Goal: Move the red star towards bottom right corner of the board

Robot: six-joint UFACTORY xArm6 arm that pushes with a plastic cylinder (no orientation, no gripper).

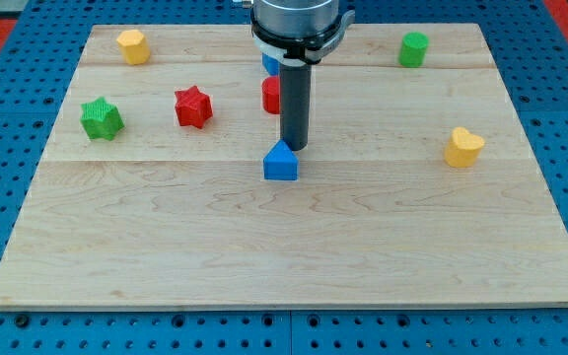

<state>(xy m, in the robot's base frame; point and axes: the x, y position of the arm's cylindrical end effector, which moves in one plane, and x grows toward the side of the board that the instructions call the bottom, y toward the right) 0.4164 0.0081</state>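
The red star (193, 106) lies on the wooden board (294, 247) in the upper left part. My tip (293, 148) is well to the star's right, near the board's middle, just above and touching or nearly touching the top of a blue house-shaped block (281, 162). A red block (271, 95) sits just left of the rod, partly hidden by it. Another blue block (269, 63) shows behind the rod, mostly hidden.
A green star (101, 118) lies left of the red star. A yellow block (133, 45) is at the top left, a green cylinder (414, 48) at the top right, a yellow heart (463, 147) at the right.
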